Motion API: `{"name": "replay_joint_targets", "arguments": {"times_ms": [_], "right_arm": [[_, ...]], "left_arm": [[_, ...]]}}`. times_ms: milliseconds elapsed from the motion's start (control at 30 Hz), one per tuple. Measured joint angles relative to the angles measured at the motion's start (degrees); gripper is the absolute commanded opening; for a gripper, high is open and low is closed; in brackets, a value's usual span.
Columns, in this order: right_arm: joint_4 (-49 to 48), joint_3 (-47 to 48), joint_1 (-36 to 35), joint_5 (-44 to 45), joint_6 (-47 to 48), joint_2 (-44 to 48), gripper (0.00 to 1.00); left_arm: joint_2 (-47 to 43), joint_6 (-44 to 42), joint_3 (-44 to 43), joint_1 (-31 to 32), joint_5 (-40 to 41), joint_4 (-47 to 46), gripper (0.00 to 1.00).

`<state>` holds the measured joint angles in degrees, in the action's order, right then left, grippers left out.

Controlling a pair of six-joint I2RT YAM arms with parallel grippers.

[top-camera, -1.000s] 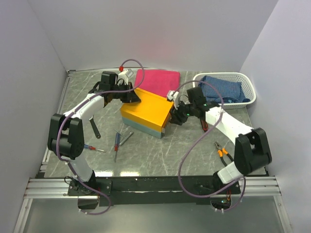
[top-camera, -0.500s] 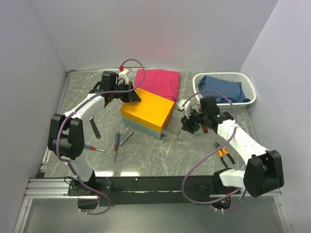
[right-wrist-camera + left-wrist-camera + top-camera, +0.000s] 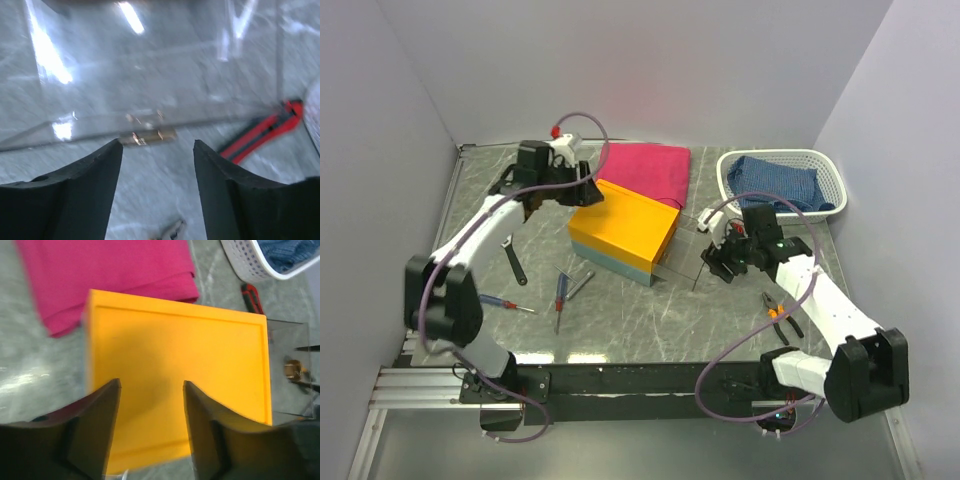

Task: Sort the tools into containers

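At the orange-topped box (image 3: 620, 232), left gripper (image 3: 151, 385) above its lid, fingers spread, holding nothing, right gripper (image 3: 157, 145) just right of it over the clear panel (image 3: 150, 100), likewise released, wrench (image 3: 513, 262) and screwdrivers (image 3: 560, 295) on the table to its left, orange-handled pliers (image 3: 780, 315) well to its right, white basket (image 3: 832, 178) far right.

A tabletop (image 3: 620, 320) of grey-green stone pattern with pale veins fills the scene, glossy enough to carry white glare. In the right wrist view 2 bright streaks (image 3: 47, 55) of reflected light cross it. 3 plain, pale lavender-white walls enclose it: a back wall (image 3: 640, 70), a left wall (image 3: 370, 180) and a right wall (image 3: 900, 120). The back wall shows a faint reddish tint low at its middle. Along the near edge run silver aluminium rails (image 3: 420, 385) and a black plate (image 3: 650, 380). Below them lies a dull grey floor (image 3: 650, 450). The light is even and soft.
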<state>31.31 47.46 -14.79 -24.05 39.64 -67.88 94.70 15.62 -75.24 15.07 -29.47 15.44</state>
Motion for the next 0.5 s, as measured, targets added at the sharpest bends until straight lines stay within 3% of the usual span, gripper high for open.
{"name": "replay_joint_targets", "arguments": {"times_ms": [67, 200, 300, 500], "right_arm": [[1.05, -0.02, 0.83, 2.29, -0.17, 1.75, 0.74], [2.93, -0.02, 1.79, 5.33, -0.57, 6.84, 0.77], [3.76, -0.02, 2.1, 6.58, -1.4, 8.98, 0.77], [4.37, 0.26, 2.73, 7.15, -4.17, 8.22, 0.77]], "left_arm": [[-5.51, -0.85, 0.7, -0.39, 4.83, 2.38, 0.82], [-21.64, -2.01, 6.78, -1.22, 13.7, 4.52, 0.82], [-28.65, -0.2, 10.36, -1.22, 18.69, 8.35, 0.78], [-24.76, 3.02, 21.18, -0.92, 21.9, 14.71, 0.75]]}}
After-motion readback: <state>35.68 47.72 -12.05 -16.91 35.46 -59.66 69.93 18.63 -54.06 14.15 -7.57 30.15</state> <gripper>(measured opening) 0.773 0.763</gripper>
